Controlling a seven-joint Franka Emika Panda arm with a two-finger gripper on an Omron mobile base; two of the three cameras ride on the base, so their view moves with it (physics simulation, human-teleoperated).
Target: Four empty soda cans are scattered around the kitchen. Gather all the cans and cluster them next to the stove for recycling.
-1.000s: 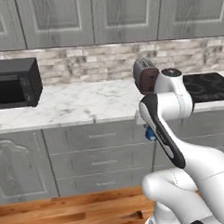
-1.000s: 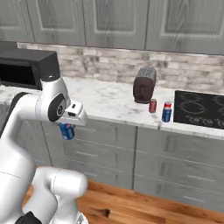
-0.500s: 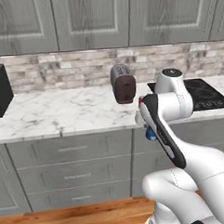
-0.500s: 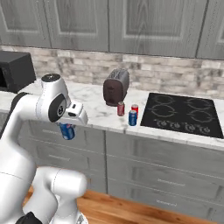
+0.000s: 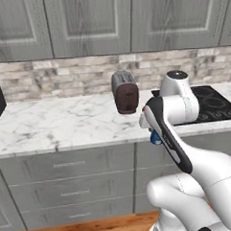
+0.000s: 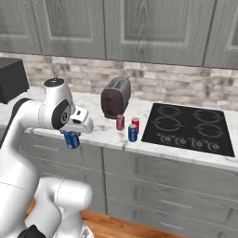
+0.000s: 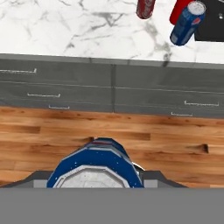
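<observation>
My gripper (image 6: 71, 135) is shut on a blue soda can (image 6: 72, 139), held out in front of the counter edge at drawer height. In the hand view this can (image 7: 94, 159) sits at the bottom between my fingers, silvery top toward the camera, over the wooden floor. In the left base view the held can (image 5: 155, 139) peeks out under the hand. Three more cans stand together on the counter just left of the stove (image 6: 190, 128): a dark red can (image 6: 120, 122), a red can (image 6: 135, 124) and a blue can (image 6: 133, 133).
A dark toaster (image 6: 115, 96) stands behind the three cans. A black microwave (image 6: 11, 79) sits at the far left of the marble counter (image 6: 97, 132). Grey drawer fronts (image 7: 109, 92) run below the counter, with wall cabinets above.
The base has driven to the right, so the toaster, the cans and the stove have slid left in both base views. The arm holds the blue can as before.
</observation>
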